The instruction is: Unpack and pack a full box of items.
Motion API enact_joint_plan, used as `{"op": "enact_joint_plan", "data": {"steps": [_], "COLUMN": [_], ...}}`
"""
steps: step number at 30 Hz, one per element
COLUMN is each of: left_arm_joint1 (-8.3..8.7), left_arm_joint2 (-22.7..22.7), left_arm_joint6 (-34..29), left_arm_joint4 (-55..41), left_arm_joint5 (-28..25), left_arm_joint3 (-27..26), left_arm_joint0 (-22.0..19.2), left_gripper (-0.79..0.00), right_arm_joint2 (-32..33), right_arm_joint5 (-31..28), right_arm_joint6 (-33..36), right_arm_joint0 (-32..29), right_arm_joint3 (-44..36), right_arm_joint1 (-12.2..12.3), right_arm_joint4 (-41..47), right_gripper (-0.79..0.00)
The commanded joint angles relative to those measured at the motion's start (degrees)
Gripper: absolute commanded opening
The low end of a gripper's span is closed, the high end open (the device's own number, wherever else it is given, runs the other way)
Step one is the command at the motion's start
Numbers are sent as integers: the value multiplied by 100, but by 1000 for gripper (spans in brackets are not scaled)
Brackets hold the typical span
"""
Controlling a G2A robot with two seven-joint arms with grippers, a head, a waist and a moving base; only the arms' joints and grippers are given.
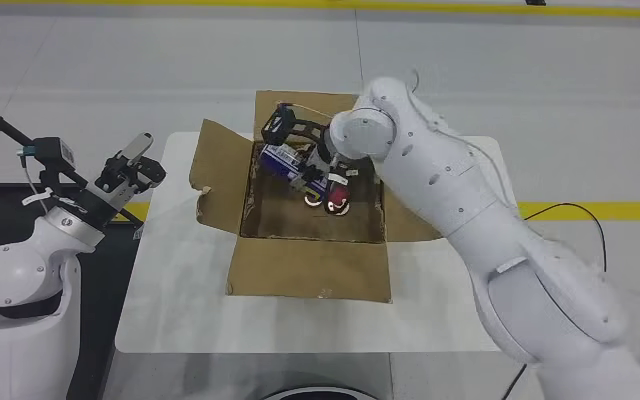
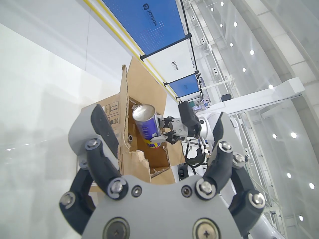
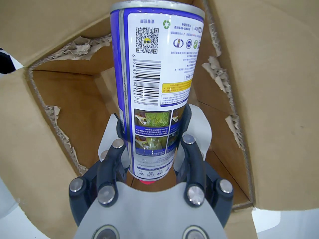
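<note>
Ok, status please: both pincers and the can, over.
Right pincer shut on spray can, above open box. Left pincer open, away from box. No obstruction seen.

Big industrial hall here: grey floor [image 1: 150,70] with a yellow line [image 1: 628,210] at three o'clock off the table [image 1: 180,300], blue partition panels [image 2: 149,8], ceiling lights [image 2: 252,52] high overhead.

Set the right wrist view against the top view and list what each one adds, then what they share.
Right wrist view: the barcode label on the blue can and the torn inner edges of the box. Top view: the left gripper, open, beside the white table, and the box's spread flaps. Both: the right gripper shut on the can, over the open box.
</note>
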Motion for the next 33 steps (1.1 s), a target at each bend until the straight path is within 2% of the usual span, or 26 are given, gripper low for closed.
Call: {"op": "enact_joint_plan", "data": {"steps": [1,5,10,13,15,28,33], "left_arm_joint1": [-1,-1,-1,-1,-1,-1,-1], "left_arm_joint2": [-3,-3,-3,-3,-3,-3,-3], "left_arm_joint6": [1,1,1,1,1,1,1], "left_arm_joint4": [1,1,1,1,1,1,1], "left_arm_joint5": [0,0,0,0,0,0,0], "left_arm_joint3": [-2,-2,-2,-2,-2,-2,-2], "left_arm_joint0": [3,3,3,3,3,3,3], "left_gripper": [0,0,0,0,0,0,0], "right_arm_joint2": [335,1210,2561,3343,3527,3527,3749], "right_arm_joint5": [157,710,1575,1980,1976,1976,2116], "right_arm_joint6": [179,717,1561,1969,2059,2059,1643], "right_arm_joint0": [-104,-568,-1699,-2453,-2787,-2787,-2916], "right_arm_joint3": [-421,-1604,-3723,-5021,-5548,-5548,-5467], "right_arm_joint1": [213,708,1292,1537,1633,1633,1680], "right_arm_joint4": [-21,-213,-807,-1179,-1348,-1348,-1383], "right_gripper": [-785,-785,-785,-785,-785,-785,-785]}}
